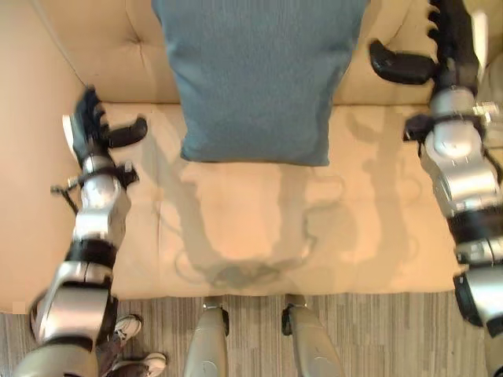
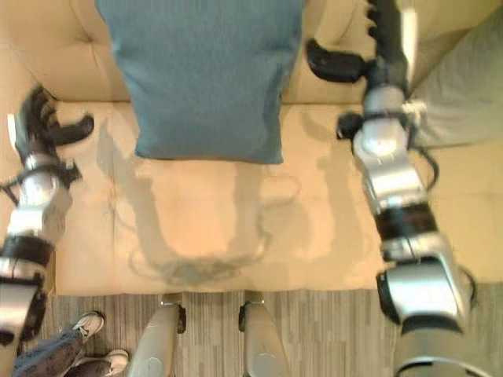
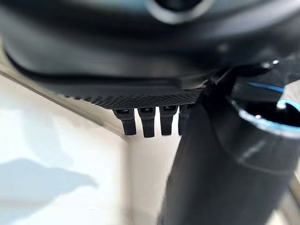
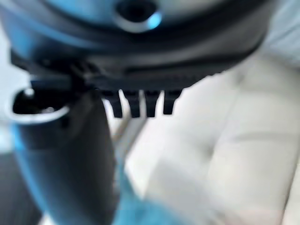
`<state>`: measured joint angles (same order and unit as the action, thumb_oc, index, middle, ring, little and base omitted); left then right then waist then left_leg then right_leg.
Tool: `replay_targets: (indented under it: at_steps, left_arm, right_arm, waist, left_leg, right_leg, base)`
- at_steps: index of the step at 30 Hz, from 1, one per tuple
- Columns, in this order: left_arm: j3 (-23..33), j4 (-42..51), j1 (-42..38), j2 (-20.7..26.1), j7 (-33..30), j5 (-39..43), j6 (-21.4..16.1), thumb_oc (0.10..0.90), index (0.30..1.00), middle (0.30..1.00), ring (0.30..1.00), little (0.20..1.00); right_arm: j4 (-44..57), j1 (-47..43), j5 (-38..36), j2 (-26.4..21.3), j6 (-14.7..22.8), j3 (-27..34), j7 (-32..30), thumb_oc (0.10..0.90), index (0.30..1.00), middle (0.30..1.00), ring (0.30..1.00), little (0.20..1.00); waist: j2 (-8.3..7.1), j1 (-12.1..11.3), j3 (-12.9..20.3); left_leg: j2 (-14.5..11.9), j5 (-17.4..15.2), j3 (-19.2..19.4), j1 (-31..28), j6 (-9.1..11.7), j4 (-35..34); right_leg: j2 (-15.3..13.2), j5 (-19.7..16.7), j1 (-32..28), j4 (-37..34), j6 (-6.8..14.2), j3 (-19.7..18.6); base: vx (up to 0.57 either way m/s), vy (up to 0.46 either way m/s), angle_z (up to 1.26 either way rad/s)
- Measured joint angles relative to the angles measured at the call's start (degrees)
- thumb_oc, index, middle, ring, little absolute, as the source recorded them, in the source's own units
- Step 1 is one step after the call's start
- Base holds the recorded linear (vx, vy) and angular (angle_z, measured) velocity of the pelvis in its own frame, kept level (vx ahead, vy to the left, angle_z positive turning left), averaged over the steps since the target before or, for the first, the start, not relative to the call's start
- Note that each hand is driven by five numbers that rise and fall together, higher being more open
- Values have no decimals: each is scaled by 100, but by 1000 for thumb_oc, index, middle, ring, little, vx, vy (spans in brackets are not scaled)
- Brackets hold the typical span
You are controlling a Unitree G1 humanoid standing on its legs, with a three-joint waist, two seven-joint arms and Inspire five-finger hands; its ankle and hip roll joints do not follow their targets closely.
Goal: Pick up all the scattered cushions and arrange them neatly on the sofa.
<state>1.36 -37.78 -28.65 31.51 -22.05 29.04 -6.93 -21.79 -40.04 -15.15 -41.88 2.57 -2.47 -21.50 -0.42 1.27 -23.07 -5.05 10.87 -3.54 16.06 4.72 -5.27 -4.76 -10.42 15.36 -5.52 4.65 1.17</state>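
Observation:
A blue-grey cushion (image 1: pixel 255 78) leans upright against the backrest of the beige sofa (image 1: pixel 259 220), its lower edge resting on the seat. My left hand (image 1: pixel 90 122) hovers over the seat to the cushion's left, open, thumb pointing toward the cushion, not touching it. My right hand (image 1: pixel 444 39) is up by the backrest to the cushion's right, fingers straight and thumb (image 1: pixel 401 67) spread, apart from the cushion. A second, greyish cushion (image 2: pixel 460 86) lies at the sofa's right end in the right eye view.
The sofa's left armrest (image 1: pixel 31 157) rises beside my left arm. A streaked wood-look floor runs along the sofa's front edge. A person's shoes (image 1: pixel 134 345) stand on the floor at lower left.

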Motion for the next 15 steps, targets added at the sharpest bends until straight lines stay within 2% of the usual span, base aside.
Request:
replay_targets:
  at_steps: [1, 2, 4, 5, 6, 9, 13, 15]
  left_arm:
    - [154, 63, 432, -154, 19, -67, 17, 800, 900, 900, 900, 900]
    - [441, 139, 947, -463, 7, -149, 33, 800, 900, 900, 900, 900]
    - [633, -75, 1676, -801, 44, -231, 162, 800, 900, 900, 900, 900]
    - [633, -75, 1676, -801, 44, -231, 162, 800, 900, 900, 900, 900]
    - [879, -343, 2250, -1207, 150, -232, 324, 800, 900, 900, 900, 900]
    - [915, -935, 2748, -1590, 385, -211, 365, 800, 900, 900, 900, 900]
    - [797, -1359, 3107, -1989, 579, -215, 487, 800, 900, 900, 900, 900]
    - [765, -1417, 3192, -2086, 676, -218, 477, 800, 900, 900, 900, 900]
  right_arm:
    - [153, 487, 75, 106, 10, 306, 33, 800, 900, 900, 900, 900]
    - [418, 1058, 136, 367, 52, 776, -6, 800, 900, 900, 900, 900]
    - [470, 1723, 203, 522, 66, 1065, 82, 800, 900, 900, 900, 900]
    - [470, 1723, 203, 522, 66, 1065, 82, 800, 900, 900, 900, 900]
    - [470, 2417, 358, 646, 13, 1208, 304, 800, 900, 900, 900, 900]
    - [349, 3121, 532, 1126, 13, 1435, 499, 800, 900, 900, 900, 900]
    - [75, 3697, 584, 1292, -11, 1452, 615, 800, 900, 900, 900, 900]
    - [-67, 3835, 583, 1364, -11, 1437, 635, 800, 900, 900, 900, 900]
  waist:
    - [33, -2, 174]
    - [50, 3, 304]
    - [115, 21, 447]
    - [115, 21, 447]
    - [151, 26, 476]
    - [257, 79, 557]
    - [536, 151, 816]
    - [652, 182, 1080]
  left_leg:
    - [-9, -203, -2, -15, 3, -2]
    - [0, -202, -3, -51, 14, -2]
    - [20, -271, 20, -117, -29, -2]
    - [20, -271, 20, -117, -29, -2]
    - [31, -301, 65, -296, -41, -3]
    - [29, -381, 95, -604, -88, -3]
    - [39, -480, 114, -960, -117, -5]
    - [9, -511, 114, -1013, -128, -5]
  right_leg:
    - [-21, 190, -16, -2, 9, -7]
    - [-28, 199, -48, -2, 14, -17]
    - [-48, 228, -93, -2, 42, -51]
    - [-48, 228, -93, -2, 42, -51]
    - [-65, 254, -246, -2, 53, -94]
    - [-68, 346, -553, -3, 63, -133]
    - [-76, 441, -906, -3, 100, -137]
    - [-56, 520, -970, -4, 115, -122]
  base:
    - [153, -31, 3]
    - [129, -42, -1]
    - [85, -39, -5]
    - [66, -36, -10]
    - [70, -86, -7]
    - [67, -109, -3]
    - [15, -96, -1]
    - [4, -143, 2]
